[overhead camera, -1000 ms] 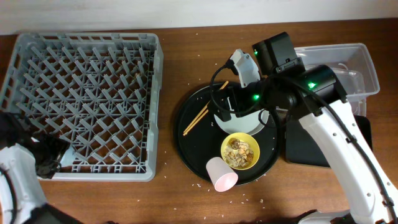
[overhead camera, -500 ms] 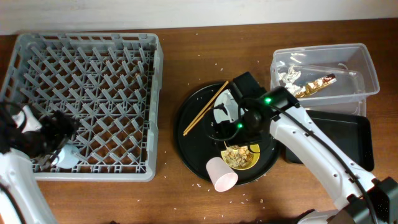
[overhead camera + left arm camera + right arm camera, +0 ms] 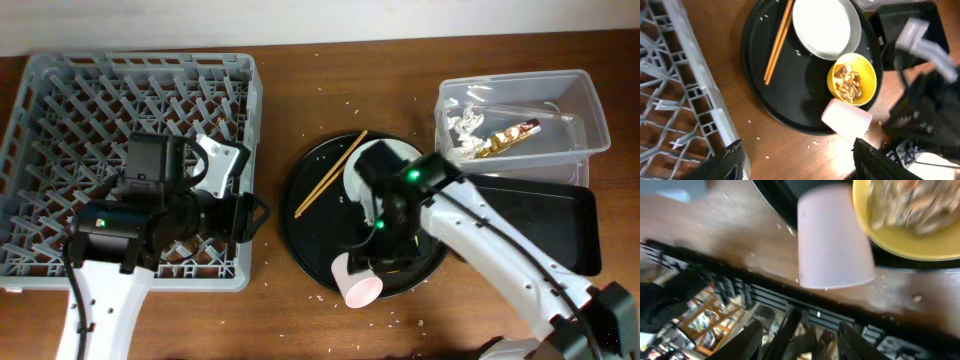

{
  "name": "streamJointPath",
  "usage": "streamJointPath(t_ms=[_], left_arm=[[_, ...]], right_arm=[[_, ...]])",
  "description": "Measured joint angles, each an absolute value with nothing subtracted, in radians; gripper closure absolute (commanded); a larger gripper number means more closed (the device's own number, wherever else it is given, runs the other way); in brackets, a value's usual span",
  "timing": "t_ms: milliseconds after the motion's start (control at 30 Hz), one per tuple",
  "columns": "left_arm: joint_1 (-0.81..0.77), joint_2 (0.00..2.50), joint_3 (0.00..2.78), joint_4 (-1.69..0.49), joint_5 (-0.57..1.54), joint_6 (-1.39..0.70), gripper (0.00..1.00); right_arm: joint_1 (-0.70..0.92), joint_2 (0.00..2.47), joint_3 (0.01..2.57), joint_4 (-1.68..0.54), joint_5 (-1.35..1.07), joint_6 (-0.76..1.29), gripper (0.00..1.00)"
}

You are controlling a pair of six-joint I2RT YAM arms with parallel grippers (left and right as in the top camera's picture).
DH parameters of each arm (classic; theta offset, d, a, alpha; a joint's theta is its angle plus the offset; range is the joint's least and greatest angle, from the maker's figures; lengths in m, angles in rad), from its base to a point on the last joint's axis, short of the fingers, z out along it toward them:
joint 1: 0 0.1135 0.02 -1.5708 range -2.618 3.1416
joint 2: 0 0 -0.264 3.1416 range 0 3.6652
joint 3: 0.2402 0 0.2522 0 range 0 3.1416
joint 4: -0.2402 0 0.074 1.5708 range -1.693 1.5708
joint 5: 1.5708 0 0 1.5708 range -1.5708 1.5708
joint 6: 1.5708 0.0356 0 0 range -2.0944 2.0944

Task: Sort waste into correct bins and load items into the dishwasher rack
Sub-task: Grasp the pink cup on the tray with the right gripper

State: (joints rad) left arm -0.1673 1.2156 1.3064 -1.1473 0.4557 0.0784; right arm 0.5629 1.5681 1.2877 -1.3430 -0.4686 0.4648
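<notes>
A pink cup (image 3: 357, 281) lies on its side at the front rim of the round black tray (image 3: 320, 225). My right gripper (image 3: 366, 258) hovers just above it, open and empty (image 3: 802, 342); the cup (image 3: 832, 242) lies beyond its fingertips, beside the yellow bowl (image 3: 910, 220) of food bits. My left gripper (image 3: 250, 215) is at the right edge of the grey dishwasher rack (image 3: 130, 150), open (image 3: 800, 165) over bare table. It looks onto the plate (image 3: 826, 27), chopsticks (image 3: 777, 42), bowl (image 3: 851, 80) and cup (image 3: 846, 119). The wrapper (image 3: 505, 135) and silvery scrap (image 3: 462, 125) lie in the clear tub (image 3: 590, 110).
A shallow black rectangular tray (image 3: 530, 225) sits in front of the clear tub, right of the round tray. White crumbs dot the wooden table around the round tray. My right arm covers the bowl in the overhead view.
My left arm swung from the rack's front left corner to its right edge. My right arm started above the round tray and came down by the pink cup, its jaws narrowing.
</notes>
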Motion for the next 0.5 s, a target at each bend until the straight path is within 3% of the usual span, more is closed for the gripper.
streamJointPath(t_ms=[167, 500], left_arm=[[-0.131, 1.216, 1.306, -1.154, 0.451, 0.078, 0.31], [-0.113, 1.216, 1.306, -1.147, 0.451, 0.078, 0.31]], right_arm=[[0.627, 1.568, 1.137, -1.261, -0.450, 0.600, 0.35], [0.628, 1.567, 1.054, -0.924, -0.455, 0.702, 0.46]])
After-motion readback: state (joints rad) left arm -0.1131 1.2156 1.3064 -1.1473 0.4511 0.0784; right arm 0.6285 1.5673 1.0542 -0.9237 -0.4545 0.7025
